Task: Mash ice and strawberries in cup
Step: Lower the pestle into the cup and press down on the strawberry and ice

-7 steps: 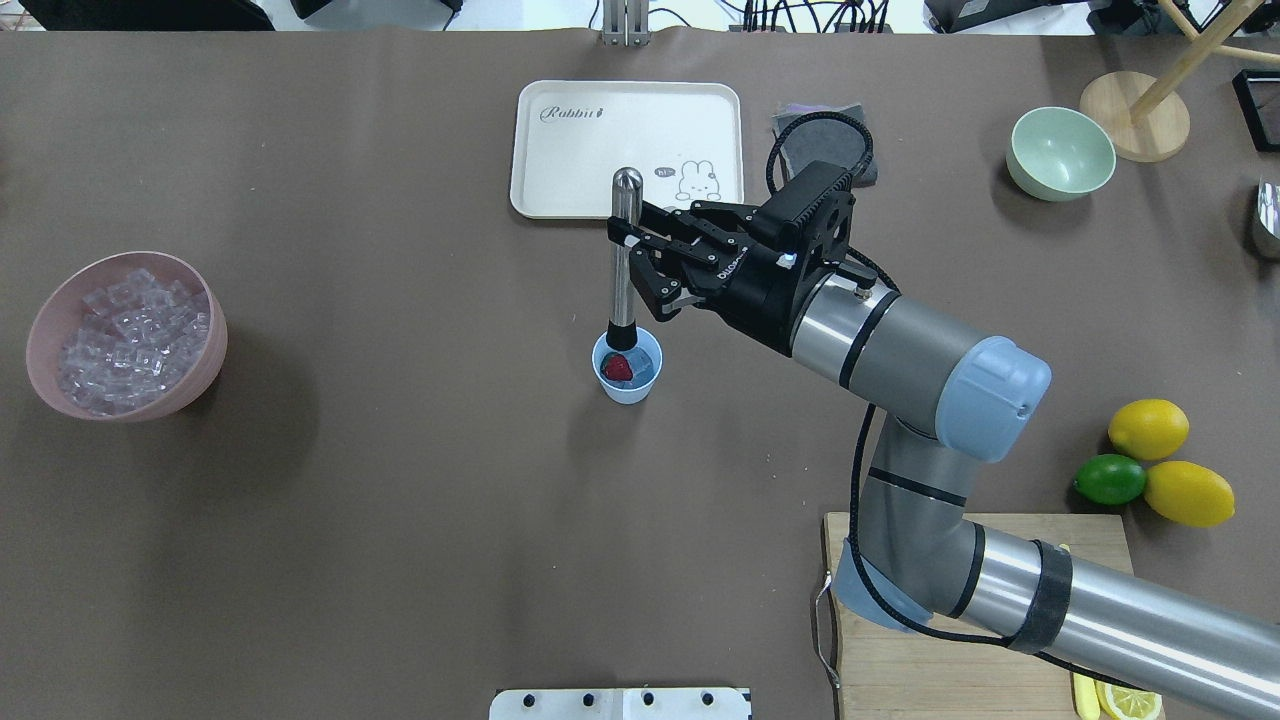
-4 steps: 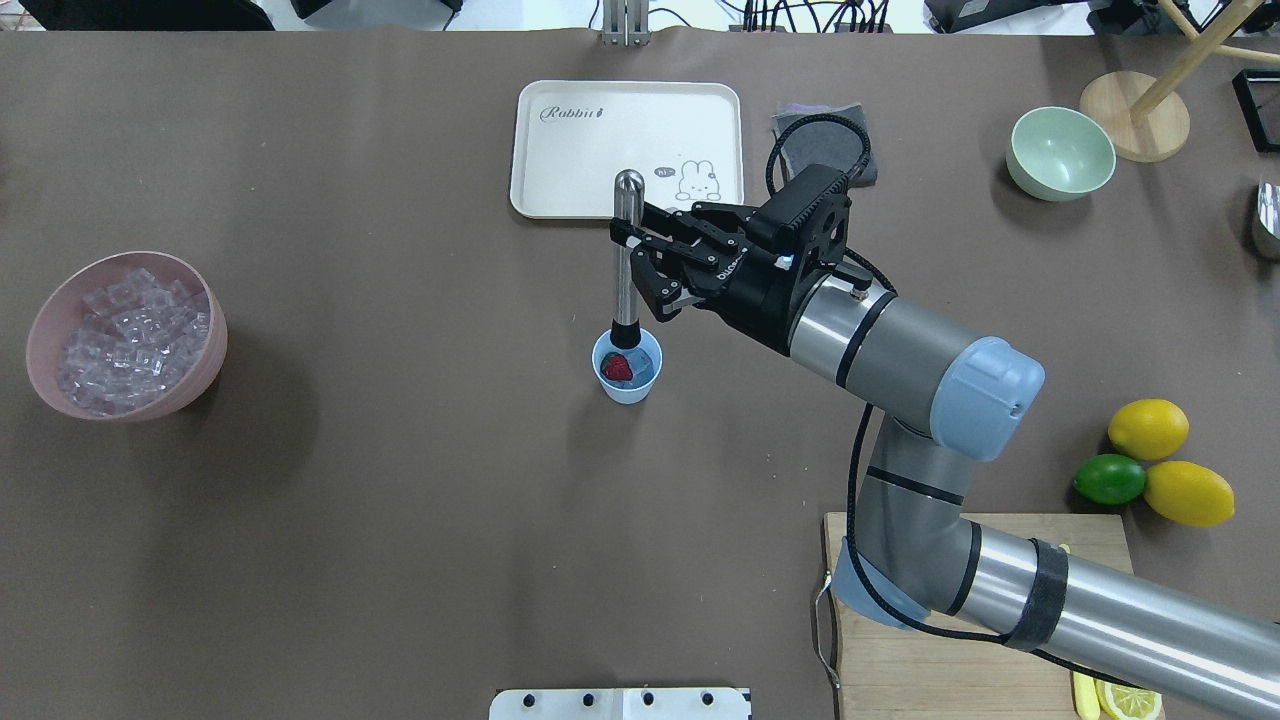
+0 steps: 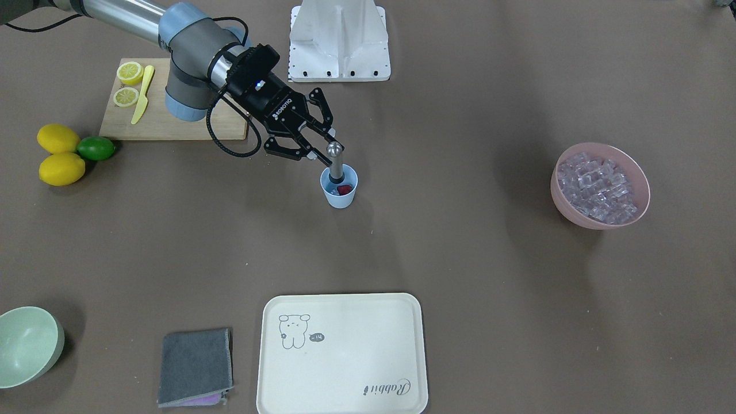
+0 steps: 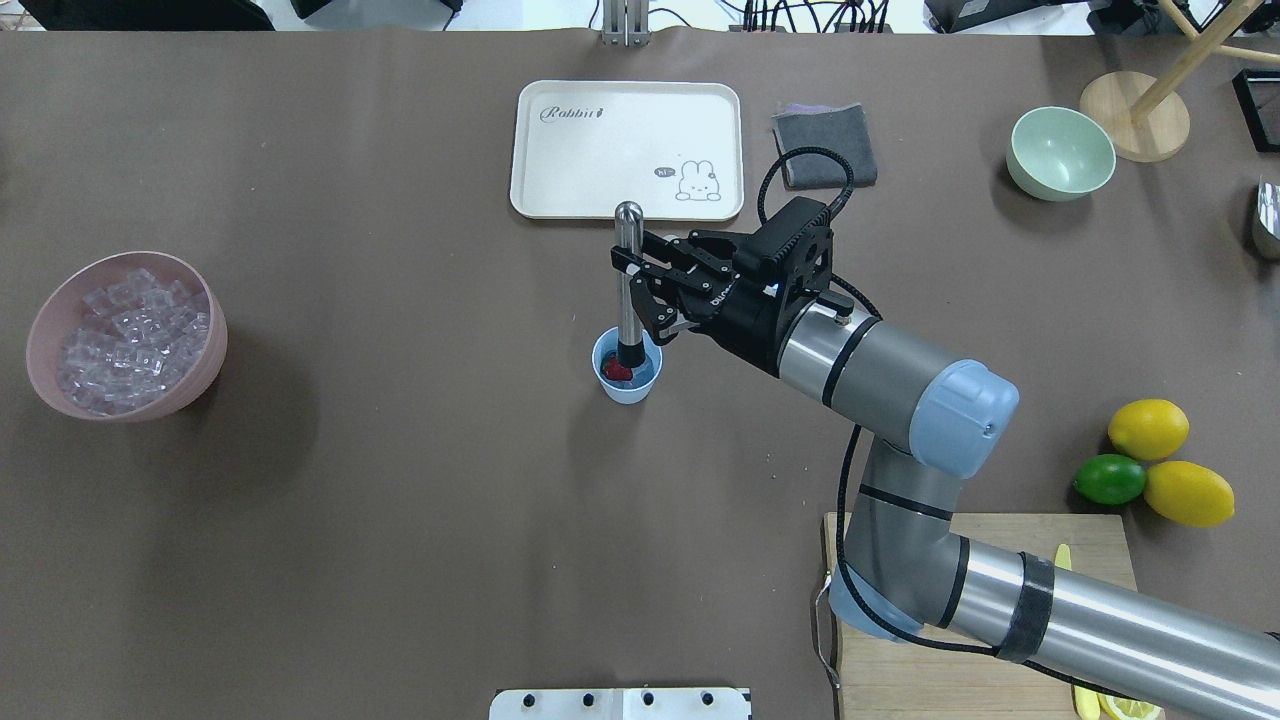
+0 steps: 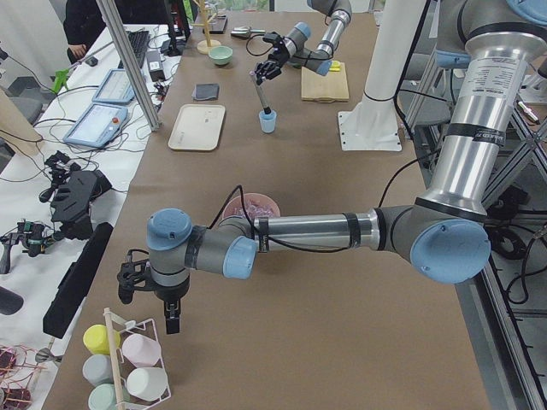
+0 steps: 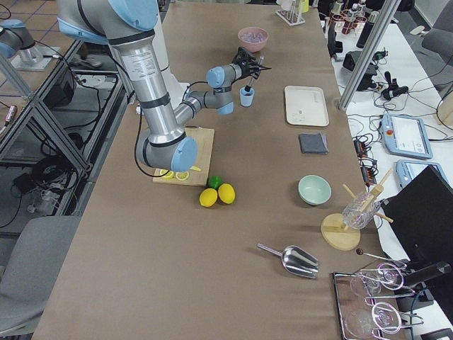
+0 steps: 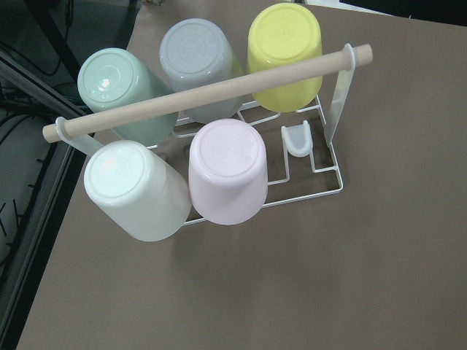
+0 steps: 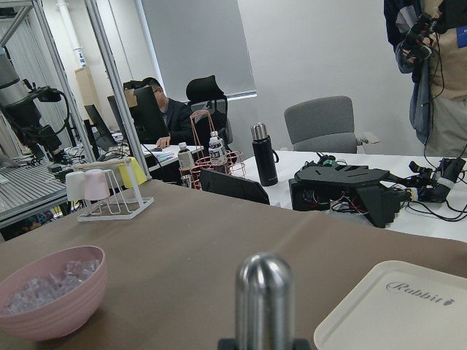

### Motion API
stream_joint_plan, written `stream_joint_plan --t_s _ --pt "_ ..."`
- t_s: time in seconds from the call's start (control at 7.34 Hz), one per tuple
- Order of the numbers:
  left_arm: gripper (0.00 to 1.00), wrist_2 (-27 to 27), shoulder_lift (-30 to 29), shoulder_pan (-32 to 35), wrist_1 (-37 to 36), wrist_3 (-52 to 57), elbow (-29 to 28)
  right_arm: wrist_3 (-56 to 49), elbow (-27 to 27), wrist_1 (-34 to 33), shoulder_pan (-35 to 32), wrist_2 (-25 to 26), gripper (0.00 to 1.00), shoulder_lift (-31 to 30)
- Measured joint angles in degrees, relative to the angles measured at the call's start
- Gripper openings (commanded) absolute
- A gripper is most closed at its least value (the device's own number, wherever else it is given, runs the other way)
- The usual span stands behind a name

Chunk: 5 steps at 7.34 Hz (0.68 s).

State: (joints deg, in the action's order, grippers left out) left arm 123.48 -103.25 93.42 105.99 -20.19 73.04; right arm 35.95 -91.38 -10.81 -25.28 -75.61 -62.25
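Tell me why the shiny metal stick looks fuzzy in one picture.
Right wrist view: the muddler sits right at the lens, so its top looks soft while the room behind is sharper. Overhead view: the same muddler is crisp, with a bright glint on its tip.

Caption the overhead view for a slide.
Right claw grips a steel muddler, its tip inside the light blue cup with the strawberry.
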Motion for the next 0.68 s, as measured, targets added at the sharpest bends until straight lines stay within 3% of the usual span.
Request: stream_joint_plan --t_s 0.68 --pt "0.98 0.06 0.73 0.01 0.02 0.37 0.26 0.00 1.45 0.08 2.46 2.38 0.00 -0.14"
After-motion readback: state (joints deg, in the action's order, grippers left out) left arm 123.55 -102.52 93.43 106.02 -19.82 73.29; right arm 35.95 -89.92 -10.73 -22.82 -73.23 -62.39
